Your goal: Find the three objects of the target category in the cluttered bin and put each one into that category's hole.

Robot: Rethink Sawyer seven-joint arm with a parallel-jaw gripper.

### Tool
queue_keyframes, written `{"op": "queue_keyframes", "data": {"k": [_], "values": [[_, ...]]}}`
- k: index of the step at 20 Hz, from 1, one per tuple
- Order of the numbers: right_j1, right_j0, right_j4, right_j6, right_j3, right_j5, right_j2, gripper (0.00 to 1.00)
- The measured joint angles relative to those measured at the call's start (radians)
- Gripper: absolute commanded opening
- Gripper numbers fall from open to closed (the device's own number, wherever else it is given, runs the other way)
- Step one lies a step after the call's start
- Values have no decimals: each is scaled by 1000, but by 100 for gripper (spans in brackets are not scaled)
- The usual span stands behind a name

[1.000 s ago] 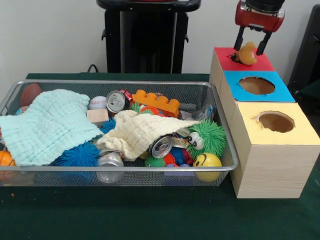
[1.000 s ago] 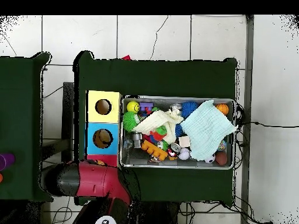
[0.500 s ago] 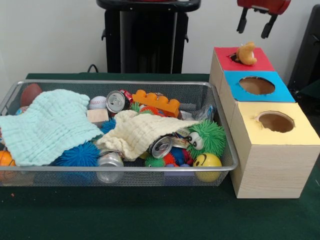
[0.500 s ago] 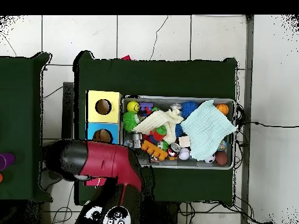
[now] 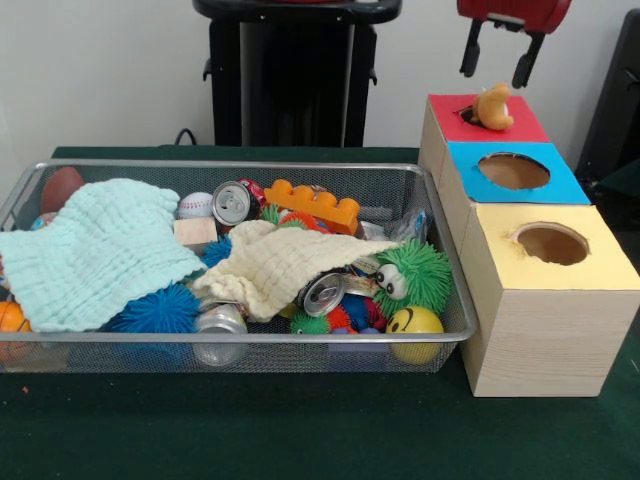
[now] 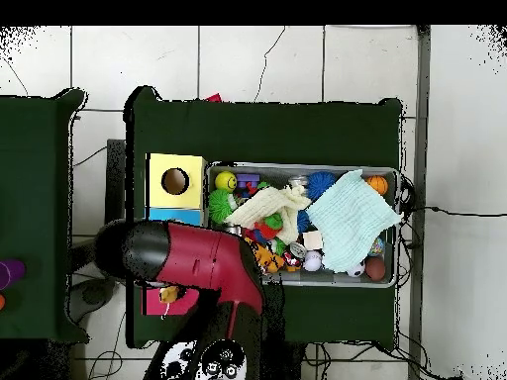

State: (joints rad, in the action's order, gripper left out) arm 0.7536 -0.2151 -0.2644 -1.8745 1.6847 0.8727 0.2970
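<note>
An orange-yellow curved toy (image 5: 493, 107) lies on the red box (image 5: 520, 125), partly over its hole, with nothing holding it. It also shows as a small orange spot (image 6: 170, 293) on the red box (image 6: 155, 302) in the overhead view. My gripper (image 5: 493, 78) hangs open and empty a little above the toy, at the top of the front view. The wire bin (image 5: 440, 340) is full of clutter under a mint cloth (image 5: 95, 250) and a cream cloth (image 5: 285, 262). From overhead, my arm (image 6: 193, 262) hides the gripper and the blue box.
A blue box (image 5: 560, 185) and a yellow box (image 5: 590, 270), each with a hole, stand in a row with the red one. The bin holds cans (image 5: 232, 202), an orange brick (image 5: 312, 205), a green fuzzy toy (image 5: 412, 277), a smiley ball (image 5: 414, 325), spiky balls and a baseball (image 5: 196, 205).
The gripper rose clear of the curved toy on the red box and shifted slightly left. From overhead the arm swung across the blue box.
</note>
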Motion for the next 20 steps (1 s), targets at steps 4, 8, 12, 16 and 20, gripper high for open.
{"op": "queue_keyframes", "data": {"k": [4,8,12,16,20], "values": [[-11,3,0,0,6,-91,0,100],[-18,1,0,0,23,-167,-1,100],[-17,-9,0,0,37,-195,-1,100],[-8,-50,0,0,71,-225,-1,100],[-5,-79,0,0,99,-261,-1,100]]}}
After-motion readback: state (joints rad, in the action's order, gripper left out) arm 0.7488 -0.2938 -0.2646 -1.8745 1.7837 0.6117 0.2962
